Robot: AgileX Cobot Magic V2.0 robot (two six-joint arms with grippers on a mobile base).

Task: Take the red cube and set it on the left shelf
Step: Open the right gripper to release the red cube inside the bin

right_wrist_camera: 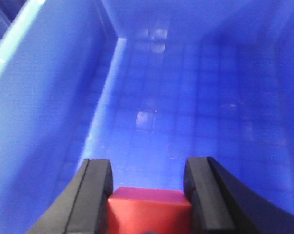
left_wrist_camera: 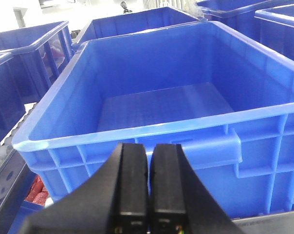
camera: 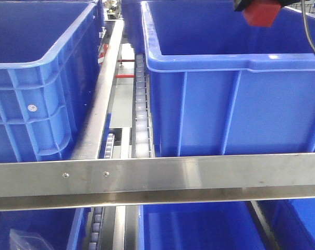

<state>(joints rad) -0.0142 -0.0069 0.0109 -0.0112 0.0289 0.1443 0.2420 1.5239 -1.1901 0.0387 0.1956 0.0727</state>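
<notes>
The red cube [right_wrist_camera: 149, 209] sits between the two black fingers of my right gripper [right_wrist_camera: 148, 187], which is shut on it. The cube hangs above the floor of a blue bin [right_wrist_camera: 195, 112], close to the bin's left wall. In the front view the red cube [camera: 262, 14] shows at the top edge over the right-hand blue bin [camera: 230, 104], with only a dark bit of the gripper above it. My left gripper [left_wrist_camera: 149, 156] is shut with nothing in it, just in front of another blue bin [left_wrist_camera: 161, 102]. The left shelf lane holds a large blue bin [camera: 37, 78].
A steel crossbar [camera: 157, 179] runs across the front of the rack. A steel rail [camera: 103, 88] and a strip of white rollers [camera: 141, 104] separate the two bins. More blue bins [left_wrist_camera: 32, 46] stand behind and below.
</notes>
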